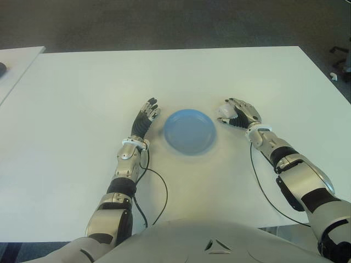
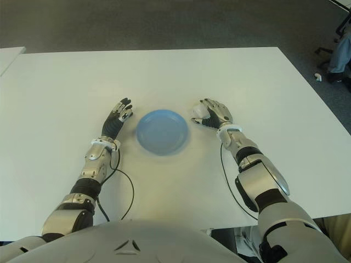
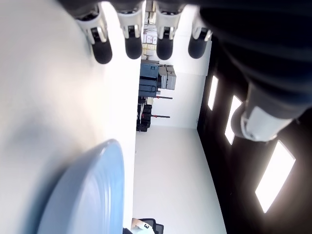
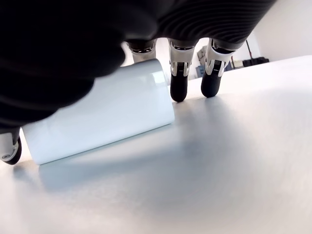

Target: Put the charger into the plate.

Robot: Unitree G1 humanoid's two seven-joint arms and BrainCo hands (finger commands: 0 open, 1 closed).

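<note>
A round blue plate (image 1: 189, 131) lies on the white table (image 1: 82, 98) between my two hands. The white charger (image 1: 223, 114) lies flat on the table just right of the plate. My right hand (image 1: 235, 114) is cupped over it. In the right wrist view the charger (image 4: 102, 112) sits under the palm, with fingertips (image 4: 178, 87) curled down past one end and the thumb at the other. My left hand (image 1: 148, 112) shows left of the plate, fingers straight and holding nothing; its wrist view shows the plate's rim (image 3: 87, 195) close by.
A second white table (image 1: 13, 60) stands at the far left. Thin black cables (image 1: 159, 186) trail from both wrists across the near part of the table. Dark floor lies beyond the far edge, with a small white object (image 1: 333, 76) on it at the right.
</note>
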